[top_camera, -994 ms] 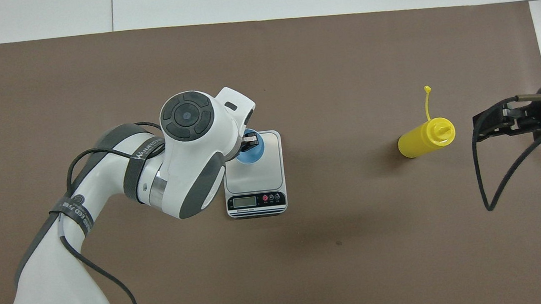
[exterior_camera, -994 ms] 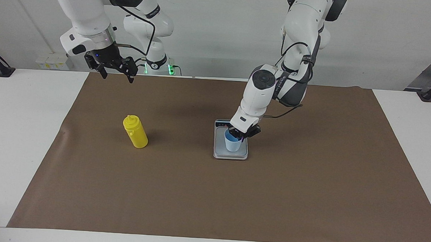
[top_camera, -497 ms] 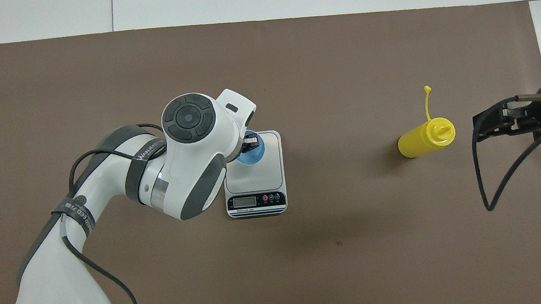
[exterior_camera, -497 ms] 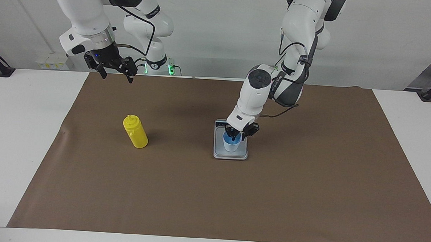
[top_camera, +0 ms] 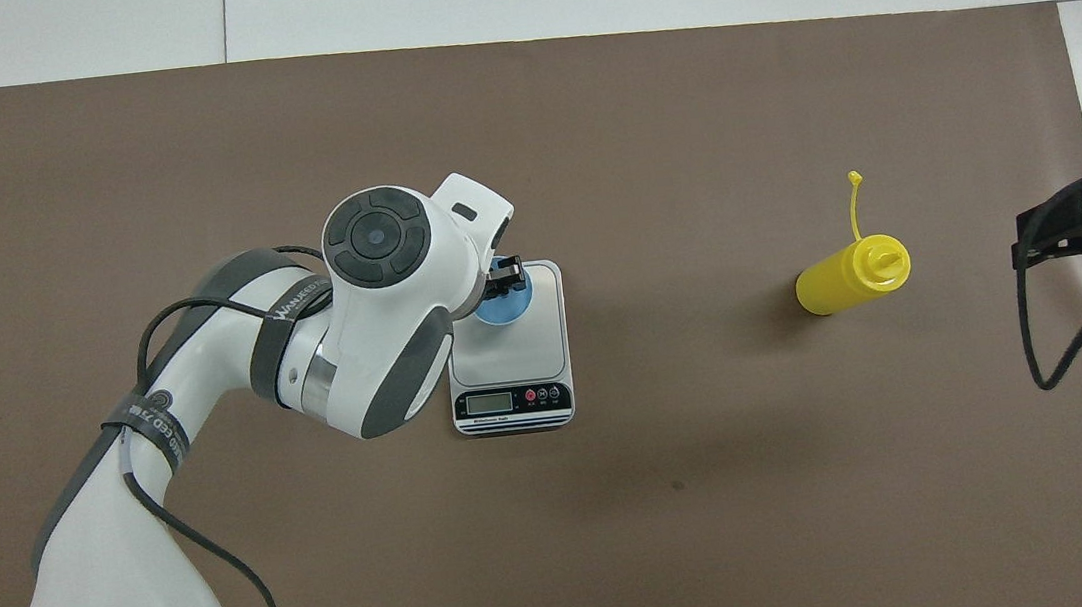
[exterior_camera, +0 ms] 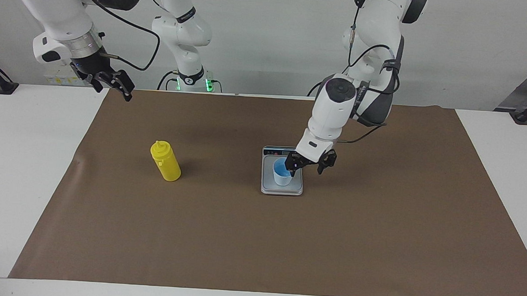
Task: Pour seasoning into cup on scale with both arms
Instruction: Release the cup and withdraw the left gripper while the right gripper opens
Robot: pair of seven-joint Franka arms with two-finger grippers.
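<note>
Cup: small light blue tapered plastic cup [exterior_camera: 283, 174] stands upright on the flat silver-grey kitchen scale [exterior_camera: 281, 189] at frame centre, placed so the pour can be weighed.
Left gripper: black two-finger left gripper [exterior_camera: 309, 164] hovers just beside the cup, fingers spread, grasping nothing.
Seasoning: bright yellow cylindrical plastic squeeze bottle [exterior_camera: 165, 161] stands untouched at centre left of the facing view, well apart from the scale.
Right gripper: right gripper [exterior_camera: 113, 82], upper left of that view, hangs open and empty; judged the one to fetch the bottle.
Surface: brown paper mat [exterior_camera: 259, 245] on a white table [exterior_camera: 22, 164].
Room: plain pale wall [exterior_camera: 268, 37].
</note>
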